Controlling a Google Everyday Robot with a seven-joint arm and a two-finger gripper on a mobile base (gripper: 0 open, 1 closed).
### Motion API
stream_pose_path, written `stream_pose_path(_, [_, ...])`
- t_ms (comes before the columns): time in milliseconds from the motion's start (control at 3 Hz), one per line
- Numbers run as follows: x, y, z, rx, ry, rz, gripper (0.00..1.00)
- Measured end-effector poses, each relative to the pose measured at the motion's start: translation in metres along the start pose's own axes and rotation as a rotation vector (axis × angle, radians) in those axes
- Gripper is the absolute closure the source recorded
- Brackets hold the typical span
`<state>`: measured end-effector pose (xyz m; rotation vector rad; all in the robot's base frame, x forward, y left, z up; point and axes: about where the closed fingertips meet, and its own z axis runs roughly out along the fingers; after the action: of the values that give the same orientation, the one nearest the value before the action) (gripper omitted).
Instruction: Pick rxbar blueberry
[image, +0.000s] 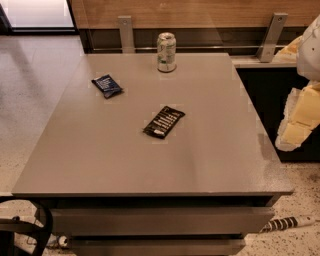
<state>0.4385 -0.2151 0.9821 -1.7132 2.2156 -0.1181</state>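
Observation:
The rxbar blueberry (106, 85) is a small, flat, dark navy wrapper with pale print. It lies on the grey table (100, 160) at the far left. My gripper (296, 131) shows as pale white and yellow parts at the right edge of the view. It hangs beyond the table's right side, far from the bar, and holds nothing that I can see.
A longer black wrapper with white text lines (163, 121) lies near the table's middle. A pale green can (166, 52) stands upright at the far edge. A wooden wall with metal brackets (126, 33) is behind. A striped object (285, 223) lies on the floor at the bottom right.

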Motion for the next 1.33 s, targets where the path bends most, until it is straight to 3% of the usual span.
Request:
stream_pose_path(667, [-0.009,-0.008,0.002,0.018,-0.033,0.015,0.0])
stream_pose_path(1000, [-0.025,-0.028,0.014,0.035,-0.129,0.108,0.0])
stream_pose_path(1333, [-0.052,-0.037,0.034,0.064,-0.306,0.262,0.0])
